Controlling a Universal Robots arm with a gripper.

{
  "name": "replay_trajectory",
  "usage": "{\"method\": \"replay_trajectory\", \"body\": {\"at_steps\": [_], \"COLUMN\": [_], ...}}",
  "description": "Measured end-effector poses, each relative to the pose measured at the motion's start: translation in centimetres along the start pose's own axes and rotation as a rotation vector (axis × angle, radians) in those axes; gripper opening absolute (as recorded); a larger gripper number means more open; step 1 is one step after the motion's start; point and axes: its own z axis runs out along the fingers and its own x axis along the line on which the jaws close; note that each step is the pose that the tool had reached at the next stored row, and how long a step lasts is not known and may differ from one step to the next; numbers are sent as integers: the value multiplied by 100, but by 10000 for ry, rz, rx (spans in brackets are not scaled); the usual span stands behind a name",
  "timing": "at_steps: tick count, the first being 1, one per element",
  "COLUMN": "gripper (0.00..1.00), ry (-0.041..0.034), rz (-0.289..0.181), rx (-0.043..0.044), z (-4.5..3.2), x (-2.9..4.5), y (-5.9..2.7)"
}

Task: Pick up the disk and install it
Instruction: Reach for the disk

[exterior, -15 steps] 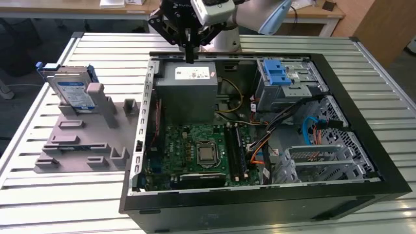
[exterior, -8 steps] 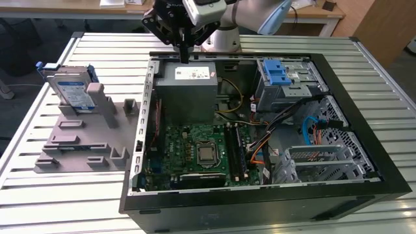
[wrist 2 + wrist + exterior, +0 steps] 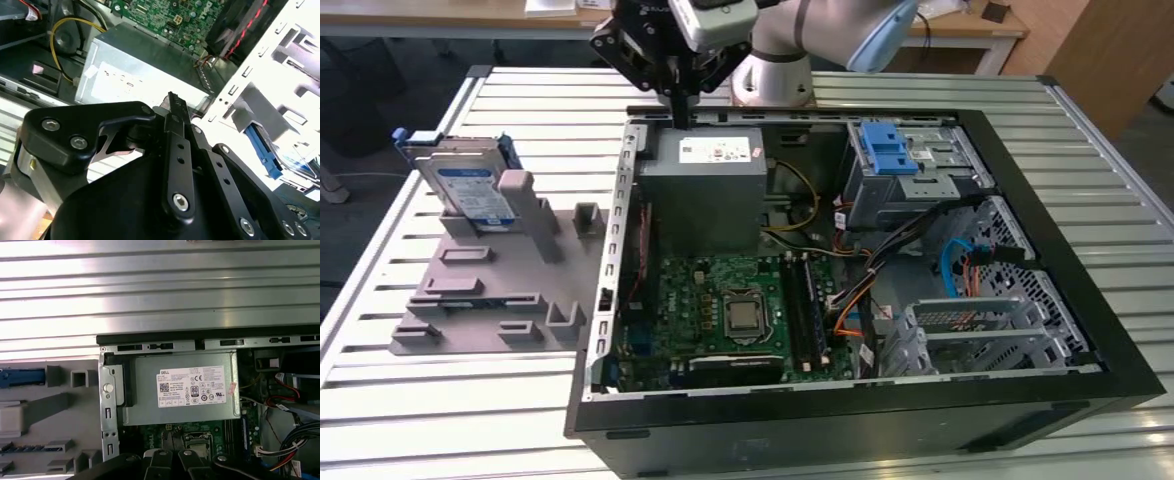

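Exterior view, table: slatted metal table (image 3: 400, 400), bare strips around case.
Case: open black computer case (image 3: 854, 425).
Fixture: grey plastic fixture (image 3: 480, 290), beside case, exterior view's left.
Disk: silver blue-railed disk (image 3: 464, 190), upright in fixture, open above.
Gripper: black gripper (image 3: 680, 122) over case's far edge, fingers seemingly pressed together, empty.

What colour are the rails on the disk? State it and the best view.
Blue; the disk shows best in the exterior view, standing in a grey holder.
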Motion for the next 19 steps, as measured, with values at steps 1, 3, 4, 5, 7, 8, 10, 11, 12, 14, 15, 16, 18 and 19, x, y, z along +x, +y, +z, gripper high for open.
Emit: {"method": "replay_trajectory", "body": {"at_steps": [1,3,4,5,7,8,10,11,12,14,15,16,18,19], "gripper": [11,11,11,11,11,11,11,11,11,11,11,11,11,11], "ry": [0,-1,-1,0,-1,-1,0,-1,-1,0,0,0,1,0], "rz": [0,-1,-1,-1,1,0,-1,-1,-1,-2,0,-1,0,0], "rx": [0,0,0,0,-1,-1,0,0,-1,0,-1,0,1,0], "z": [0,0,0,0,0,0,0,0,0,0,1,0,-1,0], "x": [21,62,81,100,137,154,188,204,221,251,266,283,320,336], "y": [0,-1,-1,-2,-3,-3,-4,-4,-4,-5,-5,-5,-6,-7]}}
